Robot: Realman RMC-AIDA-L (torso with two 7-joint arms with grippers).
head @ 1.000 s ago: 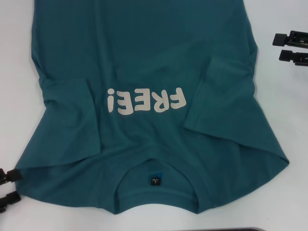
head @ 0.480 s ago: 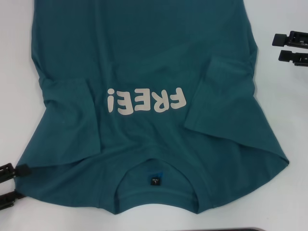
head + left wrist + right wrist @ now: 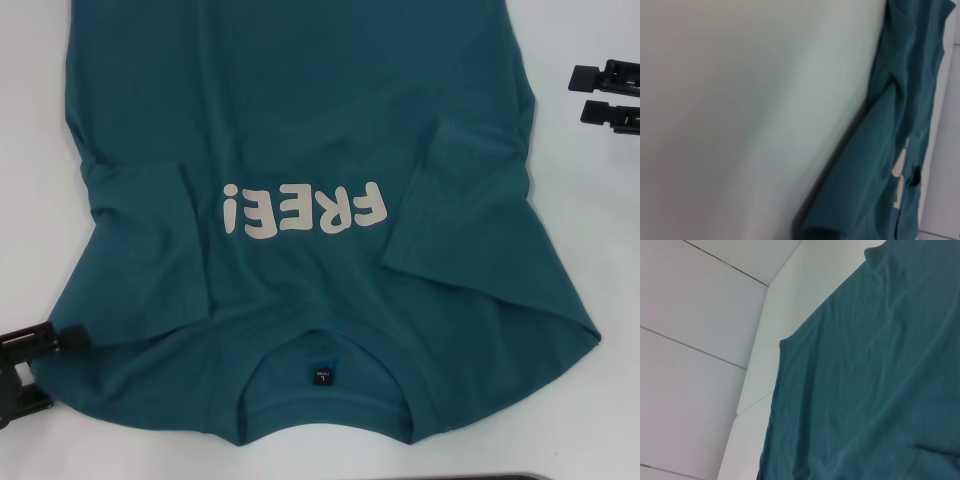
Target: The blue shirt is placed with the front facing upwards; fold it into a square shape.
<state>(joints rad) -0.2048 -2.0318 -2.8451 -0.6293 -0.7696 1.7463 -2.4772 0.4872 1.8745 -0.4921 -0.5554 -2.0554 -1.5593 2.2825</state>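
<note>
While the shirt [image 3: 300, 200] lies spread flat on the white table [image 3: 600, 230], front up, its collar points toward the robot and the cream "FREE!" lettering [image 3: 303, 209] reads upside down in the head view. Both short sleeves are folded inward over the chest, one on each side of the lettering. A small dark label [image 3: 322, 375] sits inside the neck opening at the near edge.

The left gripper [image 3: 35, 365] is at the near left corner of the shirt, by the shoulder edge. Its two black fingers are spread apart; the upper fingertip [image 3: 68, 336] overlaps the cloth edge, while the lower one's tip is tucked under it. Nothing is clamped between them.

The right gripper [image 3: 588, 95] hangs over bare table on the far right, well apart from the shirt's side edge. Its two black fingers are parted with a gap between them and hold nothing.

The left wrist view shows the shirt's [image 3: 890, 165] edge against the pale table [image 3: 740, 120], with part of the lettering. The right wrist view shows a broad stretch of the shirt [image 3: 875, 380] and the table edge.
</note>
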